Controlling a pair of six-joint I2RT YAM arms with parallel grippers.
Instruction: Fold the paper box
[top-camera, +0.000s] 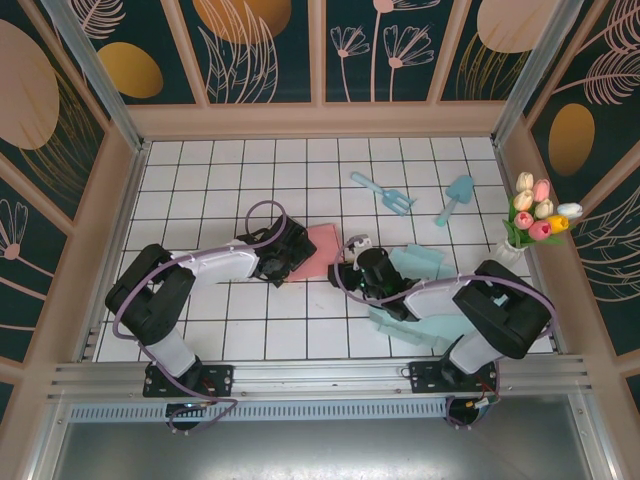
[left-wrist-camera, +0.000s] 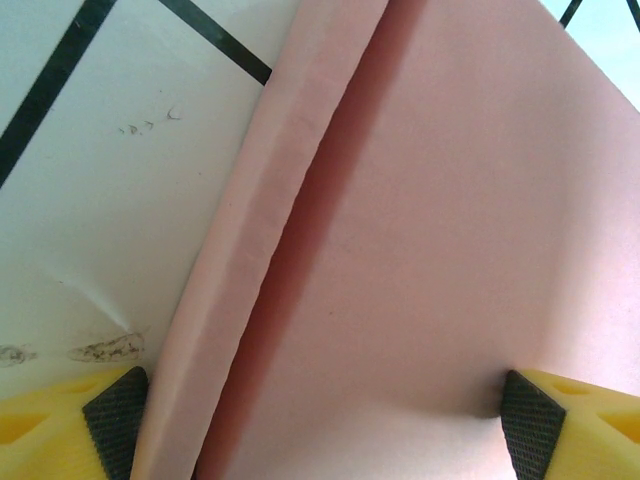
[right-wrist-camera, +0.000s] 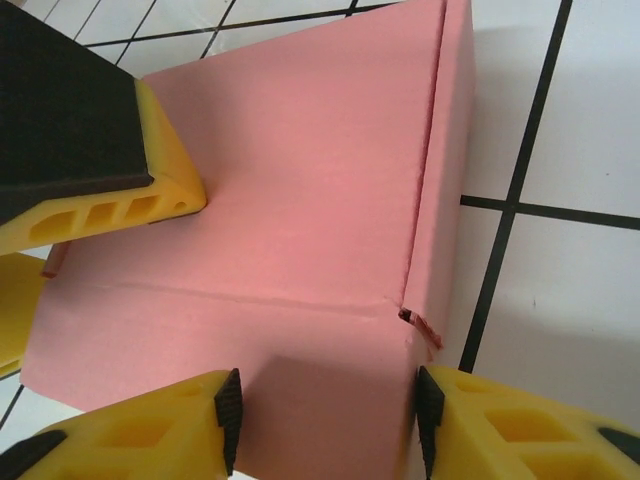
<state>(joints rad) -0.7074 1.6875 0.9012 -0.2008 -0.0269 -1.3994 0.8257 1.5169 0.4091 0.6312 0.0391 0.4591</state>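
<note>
The pink paper box (top-camera: 322, 248) lies flat on the tiled table between my two grippers. My left gripper (top-camera: 288, 256) reaches it from the left and is open wide. In the left wrist view its fingertips (left-wrist-camera: 115, 420) straddle the box (left-wrist-camera: 430, 230): one beside a raised side flap (left-wrist-camera: 255, 230), the other resting on the pink panel. My right gripper (top-camera: 352, 268) comes from the right and is open over the near corner of the box (right-wrist-camera: 300, 200). One of its pads (right-wrist-camera: 430, 420) lies against the outer side wall, the other on the panel. The left finger (right-wrist-camera: 90, 150) also presses on that panel.
Light blue paper pieces (top-camera: 415, 262) lie under and beside the right arm. A blue toy rake (top-camera: 385, 192) and shovel (top-camera: 455, 198) lie at the back right. A vase of tulips (top-camera: 535, 218) stands by the right wall. Wooden walls enclose the table.
</note>
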